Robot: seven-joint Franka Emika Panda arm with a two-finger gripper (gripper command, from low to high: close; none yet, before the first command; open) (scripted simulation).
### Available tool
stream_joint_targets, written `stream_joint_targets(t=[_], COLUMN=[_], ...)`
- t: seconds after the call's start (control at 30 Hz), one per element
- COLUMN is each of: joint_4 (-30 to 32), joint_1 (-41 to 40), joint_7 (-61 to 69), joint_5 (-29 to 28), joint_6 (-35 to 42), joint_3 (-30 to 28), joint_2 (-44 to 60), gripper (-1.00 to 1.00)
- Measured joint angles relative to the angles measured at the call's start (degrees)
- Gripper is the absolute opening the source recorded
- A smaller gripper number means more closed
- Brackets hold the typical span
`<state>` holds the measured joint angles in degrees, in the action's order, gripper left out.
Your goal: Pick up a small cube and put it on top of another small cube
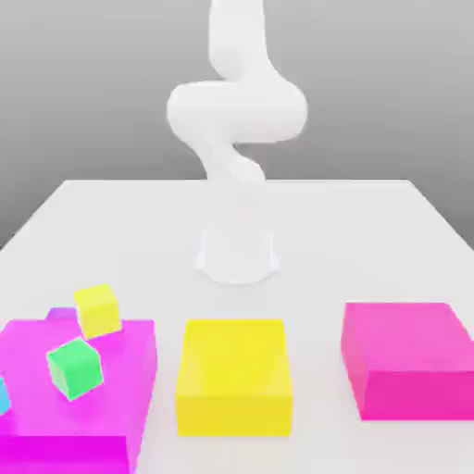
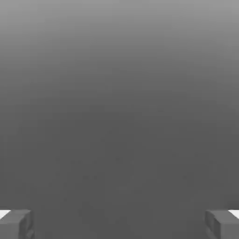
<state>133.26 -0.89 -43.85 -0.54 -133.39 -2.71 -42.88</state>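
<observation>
Across the whole table (image 1: 315, 222) I see a smooth, pale surface, matt as far as I can tell. My arm (image 1: 237, 111) rises toward twelve o'clock in smooth white, like moulded plastic. At seven o'clock the magenta block (image 1: 74, 389) looks smooth and plastic-like, its faces evenly coloured; the green cube (image 1: 76, 368) and the small yellow cube (image 1: 98, 311) there look just as smooth. The large yellow block (image 1: 233, 375) at six and the pink block (image 1: 407, 356) at four share that plain plastic look. My fingers (image 2: 11, 226) look dark grey and matt.
</observation>
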Motion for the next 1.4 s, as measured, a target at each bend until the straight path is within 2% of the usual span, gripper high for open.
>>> stream_joint_targets(t=[0.5, 0.83, 0.93, 1.0, 1.07, 1.13, 1.2, 1.37, 1.4], joint_4=[11.8, 19.7, 22.1, 23.7, 25.3, 26.1, 25.7, 23.4, 23.0], joint_1=[-10.8, -14.9, -15.2, -16.2, -17.7, -17.8, -18.7, -28.9, -30.5], joint_7=[13.0, 27.5, 34.0, 39.7, 46.6, 50.5, 55.1, 66.1, 67.3], joint_5=[-11.2, -10.7, -7.5, -3.4, 2.4, 5.3, 11.2, 25.6, 26.9], joint_6=[-12.3, -20.9, -23.6, -25.4, -27.1, -28.4, -30.6, -37.5, -38.5], joint_3=[-13.8, -25.5, -28.5, -29.5, -29.6, -28.1, -25.4, -11.8, -9.9], joint_2=[20.6, 34.0, 38.0, 40.8, 43.6, 45.4, 48.7, 58.3, 59.6], gripper=[0.0, 0.0, 0.0, 0.0, 0.0, 0.0, 0.0, 0.0, -1.0])
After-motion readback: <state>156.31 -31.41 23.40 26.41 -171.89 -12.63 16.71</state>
